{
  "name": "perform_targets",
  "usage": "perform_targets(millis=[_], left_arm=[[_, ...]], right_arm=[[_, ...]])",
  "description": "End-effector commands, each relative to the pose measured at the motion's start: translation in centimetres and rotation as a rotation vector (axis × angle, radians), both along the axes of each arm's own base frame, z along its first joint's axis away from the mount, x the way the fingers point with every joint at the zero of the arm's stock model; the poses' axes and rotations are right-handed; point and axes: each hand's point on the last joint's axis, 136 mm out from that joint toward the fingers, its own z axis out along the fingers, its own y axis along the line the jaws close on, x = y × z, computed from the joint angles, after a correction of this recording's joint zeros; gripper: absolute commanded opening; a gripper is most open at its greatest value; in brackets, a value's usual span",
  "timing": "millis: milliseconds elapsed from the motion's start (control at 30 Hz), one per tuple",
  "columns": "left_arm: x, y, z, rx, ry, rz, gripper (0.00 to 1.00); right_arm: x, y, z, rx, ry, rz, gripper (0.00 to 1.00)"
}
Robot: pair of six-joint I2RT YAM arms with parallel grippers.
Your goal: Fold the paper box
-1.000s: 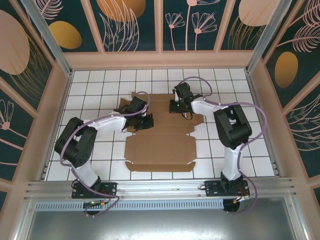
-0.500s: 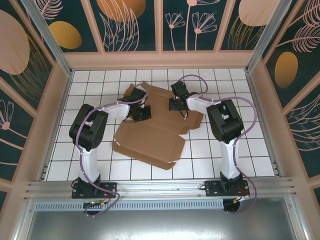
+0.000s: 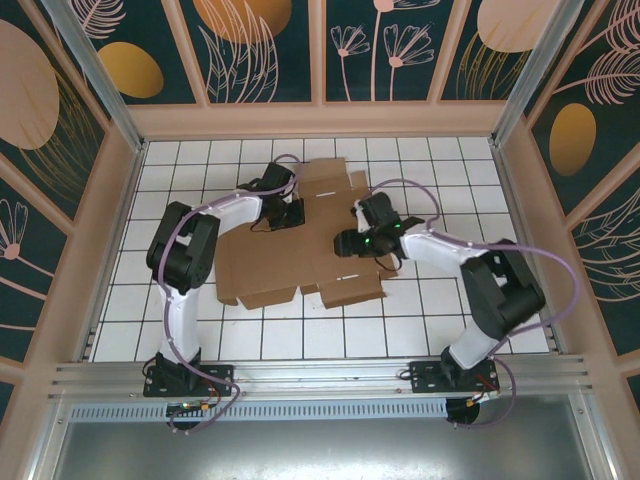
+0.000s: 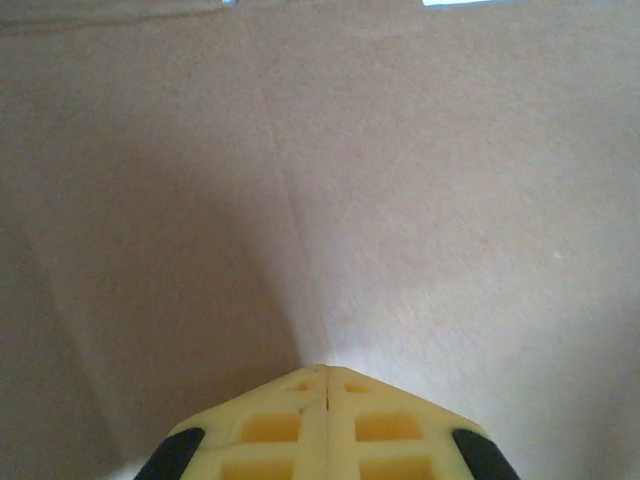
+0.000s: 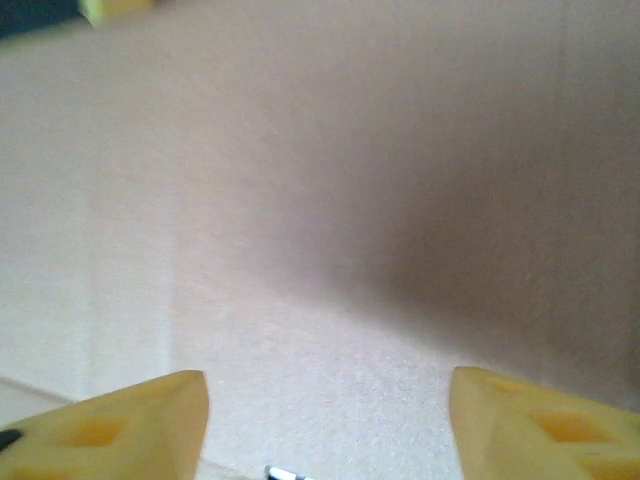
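Observation:
The paper box [image 3: 300,268] is a flat brown die-cut cardboard sheet with flaps, lying skewed on the middle of the white tiled table. My left gripper [image 3: 288,216] rests over its far left part. In the left wrist view this gripper [image 4: 326,372] is shut, yellow fingertips together and pointing onto the bare cardboard [image 4: 420,180], with nothing seen between them. My right gripper [image 3: 345,244] hovers over the sheet's right half. Its jaws [image 5: 330,405] stand wide open close above the cardboard [image 5: 330,200], holding nothing.
White tiles [image 3: 180,190] surround the sheet on all sides. Dark enclosure walls [image 3: 112,230] in pale frames border the table left, right and back. An aluminium rail [image 3: 320,380] runs along the near edge by the arm bases.
The cardboard sheet has swung round and shifted towards the back of the table. My right gripper has opened and drawn back towards the near edge. The left gripper stayed shut on top of the sheet.

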Motion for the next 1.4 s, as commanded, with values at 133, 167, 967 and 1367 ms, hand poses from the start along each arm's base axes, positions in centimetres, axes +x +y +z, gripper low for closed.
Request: perform_targets(millis=[133, 167, 967, 1367], left_arm=[[-2.3, 4.5, 3.8, -0.04, -0.05, 0.129, 0.05], [-2.9, 5.1, 3.2, -0.041, -0.036, 0.146, 0.04], [-7.8, 7.5, -5.7, -0.079, 0.173, 0.261, 0.0], [-8.0, 7.8, -6.0, -0.058, 0.177, 0.26, 0.0]], right_arm=[[6.4, -5.0, 2.7, 0.15, -0.086, -0.19, 0.84], [7.1, -5.8, 2.0, 0.117, -0.078, -0.211, 0.84], [5.5, -1.7, -1.3, 0.474, 0.182, 0.025, 0.67], [5.2, -4.8, -6.1, 0.326, 0.284, -0.123, 0.66]])
